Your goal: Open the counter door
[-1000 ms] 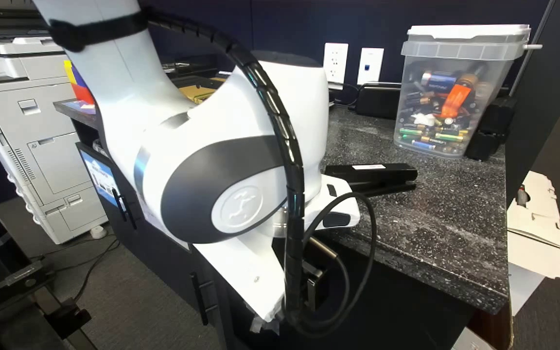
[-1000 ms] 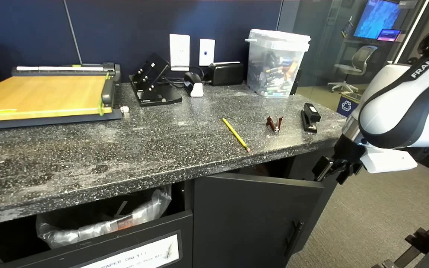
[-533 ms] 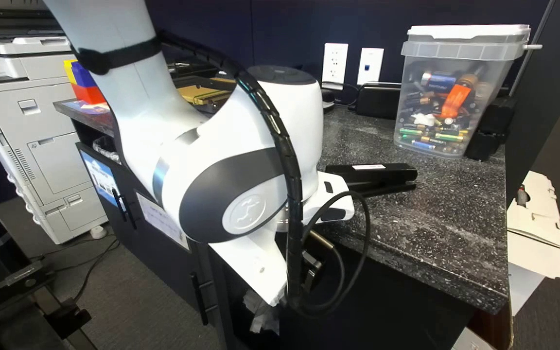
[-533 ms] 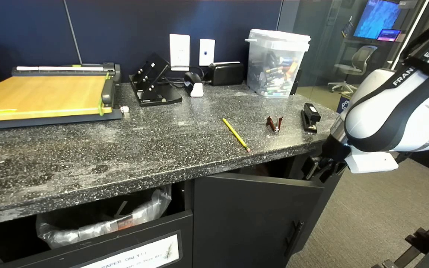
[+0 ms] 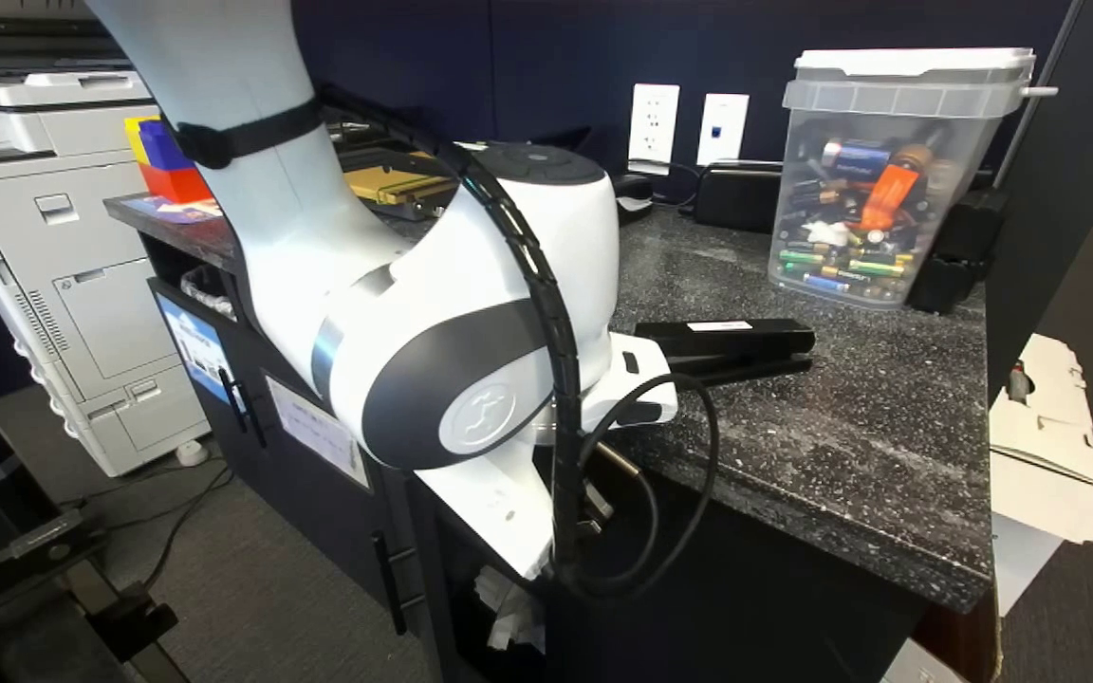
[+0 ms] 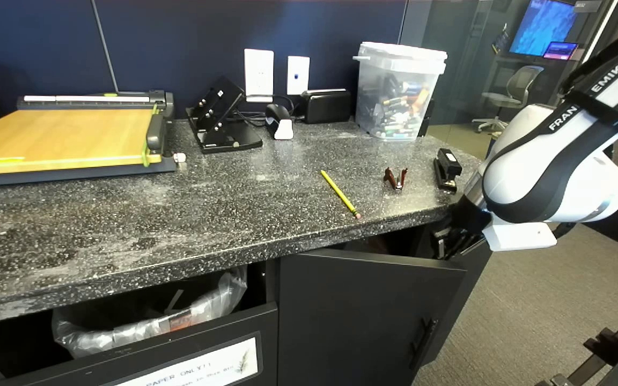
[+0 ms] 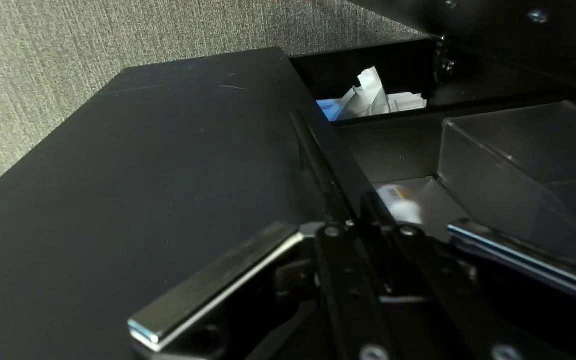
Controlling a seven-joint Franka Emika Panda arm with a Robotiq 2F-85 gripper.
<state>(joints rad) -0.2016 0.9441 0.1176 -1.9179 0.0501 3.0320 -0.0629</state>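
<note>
The dark counter door (image 6: 362,316) stands ajar below the worktop, its black bar handle (image 6: 421,340) low near the free side. My gripper (image 6: 451,244) is at the top of the door's free end, and its tips are partly lost there against the dark cupboard. From the wrist view, the door's broad face (image 7: 158,165) fills the left. The gripper (image 7: 353,200) is open around the door's edge, with one finger on the face side; the far finger is blurred and partly hidden. Cables cover part of the gripper (image 5: 594,512) in an exterior view.
The speckled countertop (image 6: 207,214) overhangs the door. On it lie a stapler (image 6: 447,170), a staple remover (image 6: 396,178) and a pencil (image 6: 339,193). Inside the cupboard are a clear box (image 7: 518,150), a white bottle (image 7: 400,205) and papers (image 7: 373,97).
The arm has moved in toward the door's free end, leftward in an exterior view. The gripper's fingers, spread apart a second ago, are still apart. The door shows no visible shift.
</note>
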